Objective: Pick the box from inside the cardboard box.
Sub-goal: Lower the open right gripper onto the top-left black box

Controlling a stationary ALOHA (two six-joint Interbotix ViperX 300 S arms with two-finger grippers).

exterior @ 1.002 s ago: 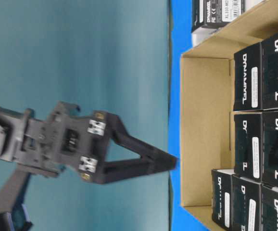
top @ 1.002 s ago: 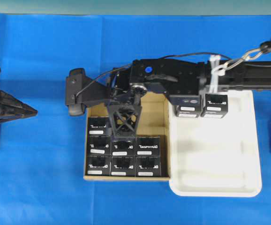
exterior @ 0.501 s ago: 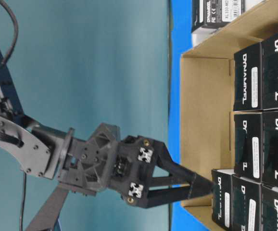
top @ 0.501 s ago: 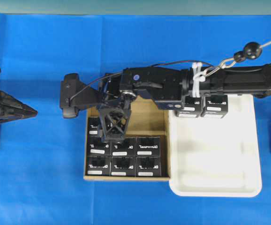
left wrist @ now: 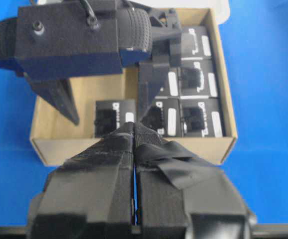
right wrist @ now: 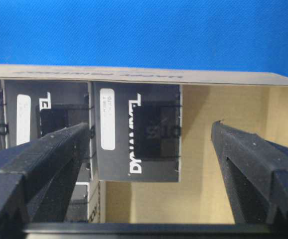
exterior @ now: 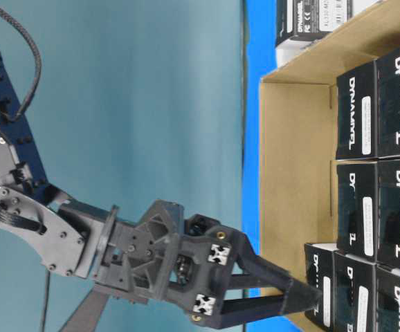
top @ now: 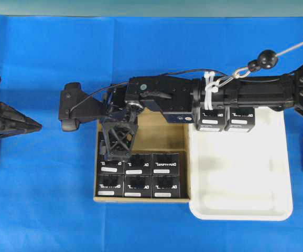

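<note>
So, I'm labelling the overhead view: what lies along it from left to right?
Parked black left gripper → open black right gripper over the shallow brown cardboard box → white plastic tray holding two small black boxes.

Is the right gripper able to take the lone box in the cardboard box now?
Probably yes. The right gripper is open, one finger on each side of the box, and the cardboard box is bare beside it.

I read "DYNAMIXEL" in white on the box [exterior: 356, 128] inside the cardboard box [exterior: 290, 180]. A box beyond the carton [exterior: 314, 19] reads "XL330-M2…".
</note>
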